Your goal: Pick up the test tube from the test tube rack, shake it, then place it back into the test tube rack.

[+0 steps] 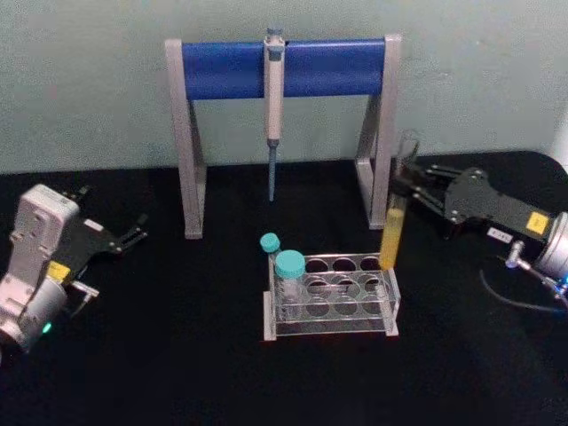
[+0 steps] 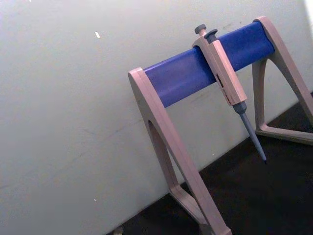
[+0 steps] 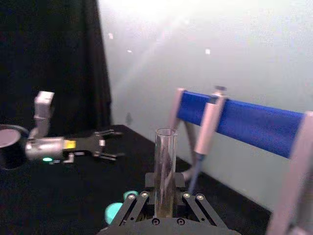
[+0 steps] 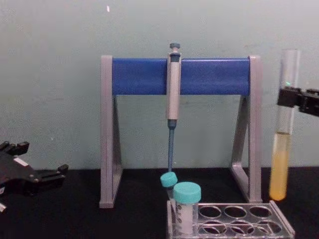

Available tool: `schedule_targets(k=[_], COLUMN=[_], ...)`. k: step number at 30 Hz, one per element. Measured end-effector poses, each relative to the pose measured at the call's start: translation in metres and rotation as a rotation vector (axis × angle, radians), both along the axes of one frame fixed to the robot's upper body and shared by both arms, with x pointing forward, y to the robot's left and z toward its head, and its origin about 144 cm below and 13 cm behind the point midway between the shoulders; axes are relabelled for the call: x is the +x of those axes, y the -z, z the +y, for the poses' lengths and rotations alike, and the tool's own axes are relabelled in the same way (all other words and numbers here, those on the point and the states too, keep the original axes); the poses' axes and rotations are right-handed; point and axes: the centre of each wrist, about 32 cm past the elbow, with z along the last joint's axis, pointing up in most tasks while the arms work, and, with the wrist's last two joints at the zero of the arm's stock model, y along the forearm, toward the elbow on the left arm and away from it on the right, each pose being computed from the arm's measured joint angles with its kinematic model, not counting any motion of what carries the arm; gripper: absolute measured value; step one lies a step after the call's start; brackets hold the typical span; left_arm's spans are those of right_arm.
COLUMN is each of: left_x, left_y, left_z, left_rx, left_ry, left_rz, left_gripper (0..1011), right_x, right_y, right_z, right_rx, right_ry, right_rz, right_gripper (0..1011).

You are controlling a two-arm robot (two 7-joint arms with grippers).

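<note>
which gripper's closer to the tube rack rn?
Right. The right gripper holds the test tube just above the back right corner of the rack. The left gripper sits open, well off to its left, holding nothing.

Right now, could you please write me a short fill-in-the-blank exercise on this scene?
The right gripper holds the test tube, whose liquid is ____.
The test tube rack holds ____ capped containers.
The pipette hangs on the ____ bar of the stand.
The left gripper sits parked, jaws ____.
Missing words: yellow; two; blue; open.
</note>
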Motion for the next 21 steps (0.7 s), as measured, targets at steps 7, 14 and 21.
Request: schedule_targets(k=[7, 14, 21], left_x=[0.000, 0.000, 0.000], left_y=[0.000, 0.000, 0.000], left_z=[0.000, 0.000, 0.000], left_rx=[0.000, 0.000, 0.000], left_ry=[0.000, 0.000, 0.000], left_rz=[0.000, 0.000, 0.000], left_gripper=[1001, 1001, 1001], right_x=[0.003, 0.009, 0.016], right_y=[0.000, -0.001, 0.000], right_z=[-0.003, 0.012, 0.033], right_rx=[-0.002, -0.003, 0.026], right_ry=[0.111, 0.209, 0.219], right_rz=[-0.001, -0.047, -0.075], right_gripper=[228, 228, 228])
